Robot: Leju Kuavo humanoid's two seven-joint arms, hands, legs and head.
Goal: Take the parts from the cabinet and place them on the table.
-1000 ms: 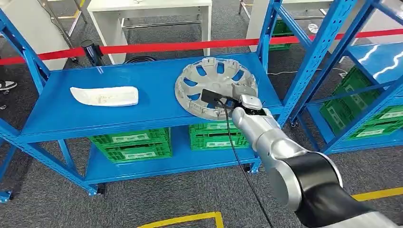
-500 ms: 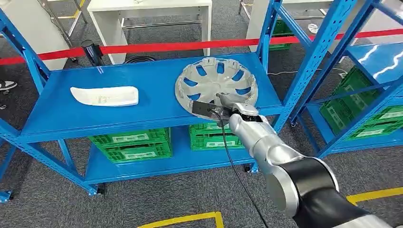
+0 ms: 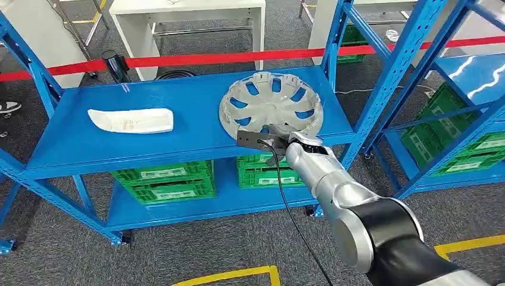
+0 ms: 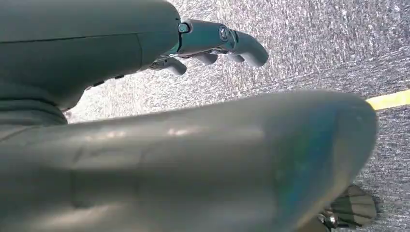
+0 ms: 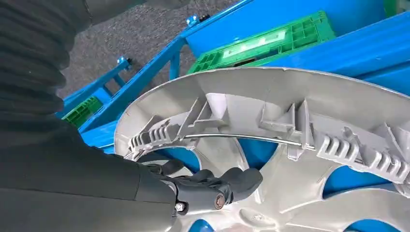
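Observation:
A silver hubcap lies hollow side up at the right end of the blue cabinet shelf. My right hand is at its near rim. In the right wrist view its dark fingers curl onto the inner face of the hubcap, just inside the ribbed rim; the thumb is hidden, so I cannot tell whether it grips. A white elongated part lies on the left of the same shelf. My left hand hangs over grey carpet, fingers loosely apart and holding nothing.
Green crates sit on the lower shelf. Blue uprights frame the cabinet's right end, and a second blue rack stands beyond. Red barrier tape runs behind, with a white table past it.
My right hand has drawn back from the middle of the hubcap to its near rim, sliding slightly left. The hubcap and the white part have stayed in place.

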